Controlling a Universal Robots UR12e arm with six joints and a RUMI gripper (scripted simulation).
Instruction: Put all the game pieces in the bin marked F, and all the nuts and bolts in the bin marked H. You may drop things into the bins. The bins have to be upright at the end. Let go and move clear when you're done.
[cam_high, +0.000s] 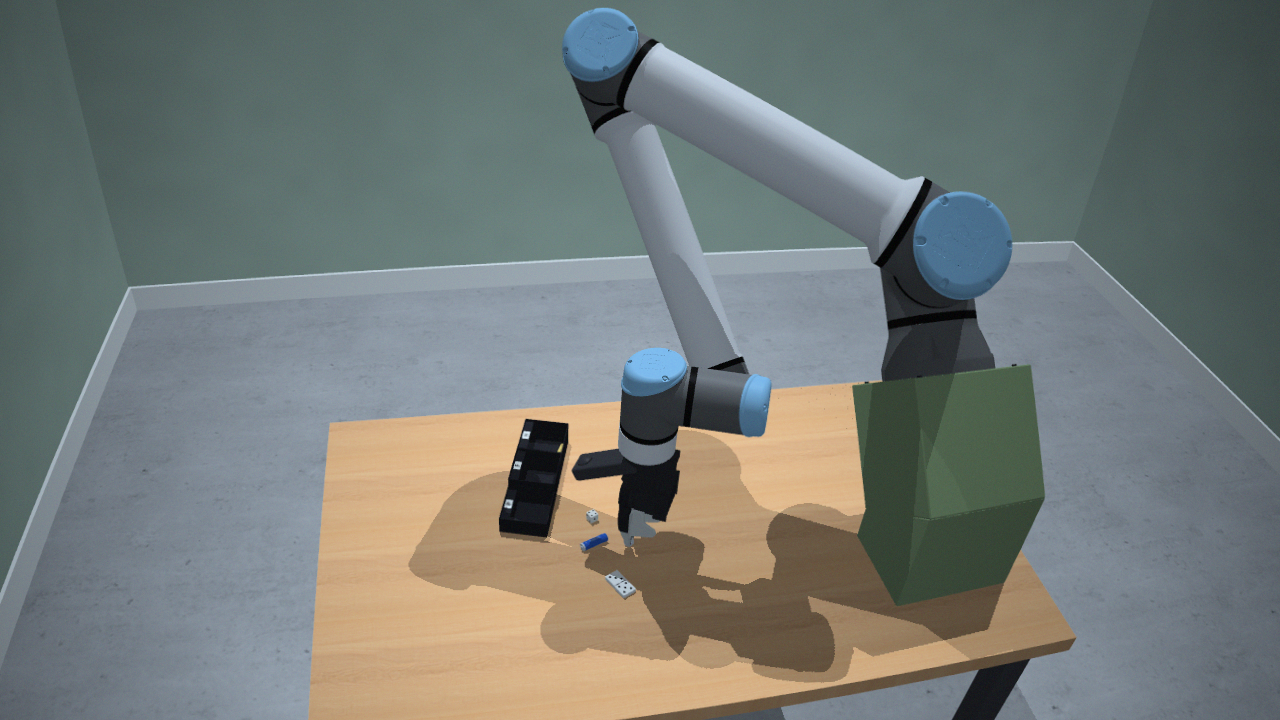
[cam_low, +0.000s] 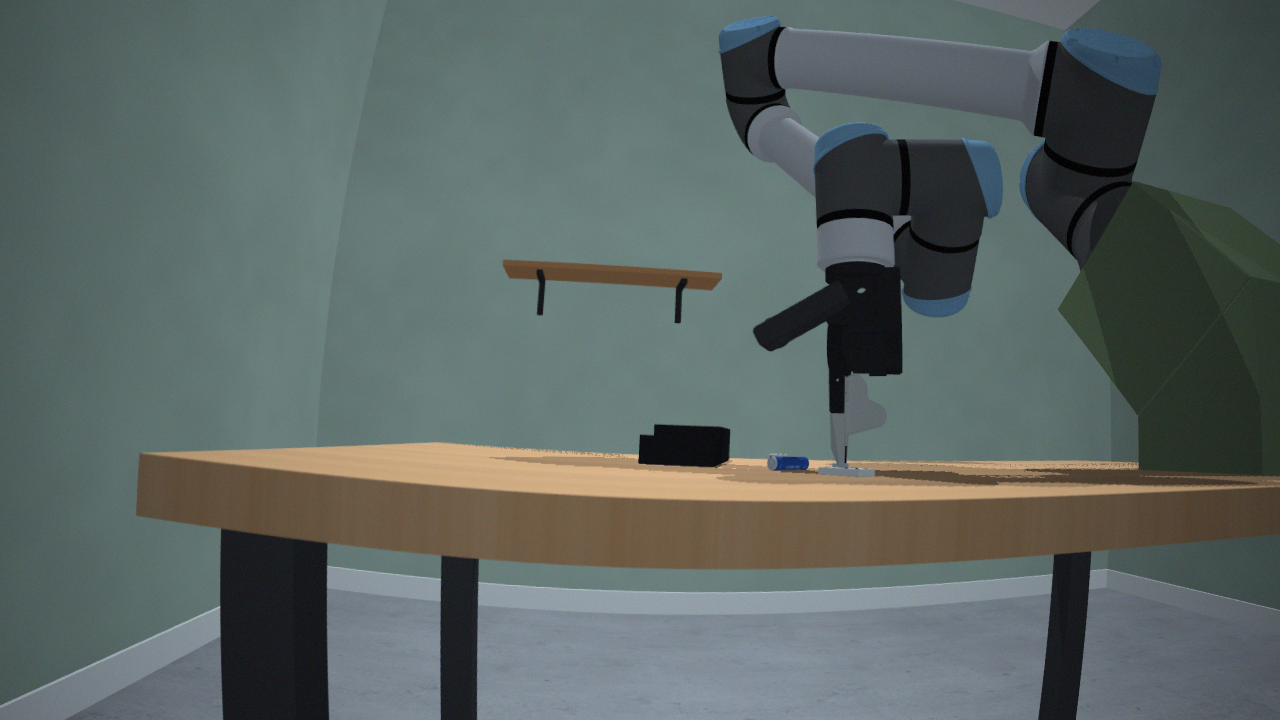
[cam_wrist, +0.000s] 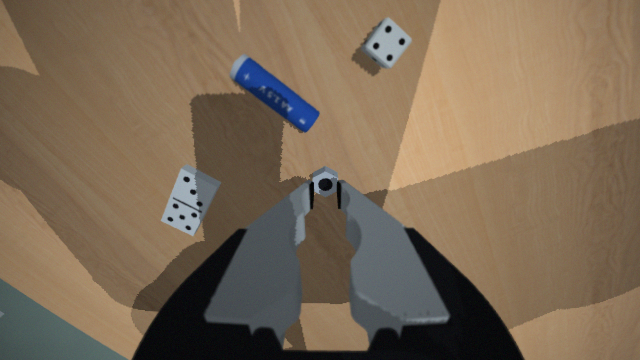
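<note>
My gripper (cam_high: 631, 542) (cam_low: 841, 462) (cam_wrist: 325, 183) points down at table height, its fingertips closed against both sides of a small silver hex nut (cam_wrist: 325, 176). A white domino (cam_high: 620, 584) (cam_low: 857, 471) (cam_wrist: 182, 197) lies flat near the fingers, left of them in the wrist view. A white die (cam_high: 592, 516) (cam_wrist: 387, 42) lies between the gripper and the bins. Three joined black bins (cam_high: 523, 529) (cam_low: 684, 445) stand upright in a row; their label letters are too small to read. A small yellowish thing (cam_high: 561, 448) shows in the rearmost bin.
A blue AA battery (cam_high: 593, 541) (cam_low: 788, 462) (cam_wrist: 275, 94) lies close to the fingertips, between them and the bins. A large green faceted block (cam_high: 975, 474) (cam_low: 1199, 358) stands at the right of the wooden table (cam_high: 402, 626) (cam_low: 537, 528), near the arm's base.
</note>
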